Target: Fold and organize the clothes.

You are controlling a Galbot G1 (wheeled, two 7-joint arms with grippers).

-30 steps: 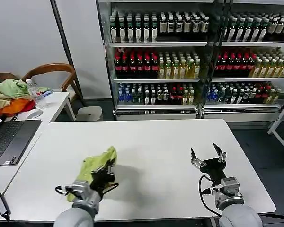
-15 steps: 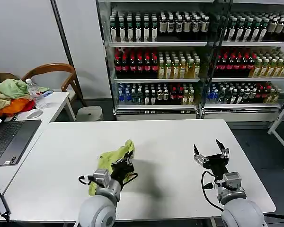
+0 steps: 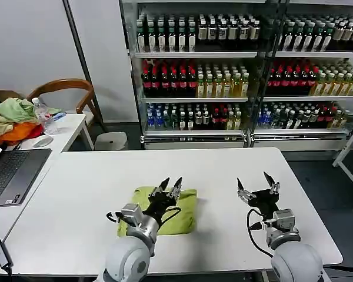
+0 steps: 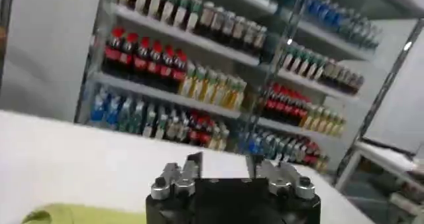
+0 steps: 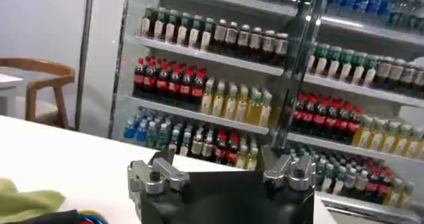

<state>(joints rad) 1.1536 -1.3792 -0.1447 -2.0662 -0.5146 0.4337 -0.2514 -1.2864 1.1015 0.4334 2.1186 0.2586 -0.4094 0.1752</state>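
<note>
the t-shirt [image 3: 179, 210] lies folded flat near the middle of the surface [image 3: 76, 194]. it looks soft, light and floppy, so pinch a corner. the left end effector [image 3: 169, 185] hovers open above it; the right end effector [image 3: 256, 180] waits open.

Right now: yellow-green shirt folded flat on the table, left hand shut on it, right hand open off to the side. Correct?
Not quite. In the head view the left hand is open above the shirt, not shut on it. The shirt does lie folded on the table, and the right hand is open beside it.
</note>
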